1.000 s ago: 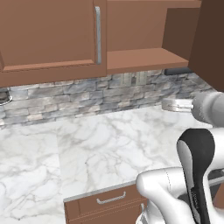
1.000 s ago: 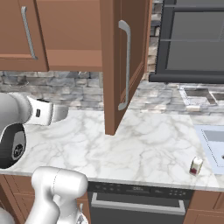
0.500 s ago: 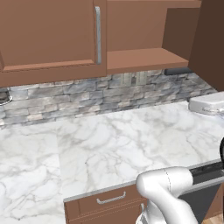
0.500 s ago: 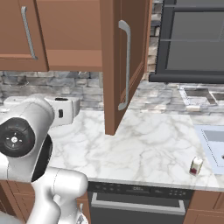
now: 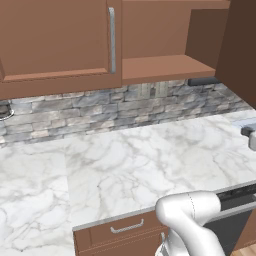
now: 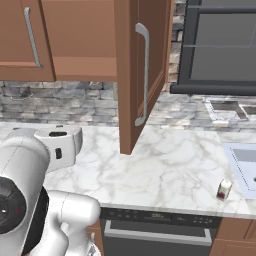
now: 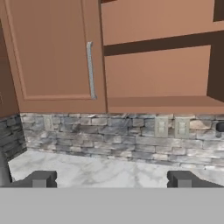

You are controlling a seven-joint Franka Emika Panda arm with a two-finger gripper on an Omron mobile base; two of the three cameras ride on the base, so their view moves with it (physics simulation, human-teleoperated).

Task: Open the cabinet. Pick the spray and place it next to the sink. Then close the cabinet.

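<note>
The brown wall cabinet has its left door shut. Its right door hangs open toward me, silver bar handle facing out, with the shelf exposed. In the hand view my gripper is open. It sits high over the marble counter and faces the backsplash below the shut door. My white hand hovers left of the open door. A small bottle, apparently the spray, stands on the counter just left of the pale sink.
A dark appliance is mounted to the right of the open door, with a grey tray-like thing on the backsplash below it. A dishwasher front and a drawer lie under the counter edge. Wall outlets sit in the stone backsplash.
My hand has slid right over the counter toward the open door, and the arm's big joint has swung out of the left base view. The jaws stayed open.
</note>
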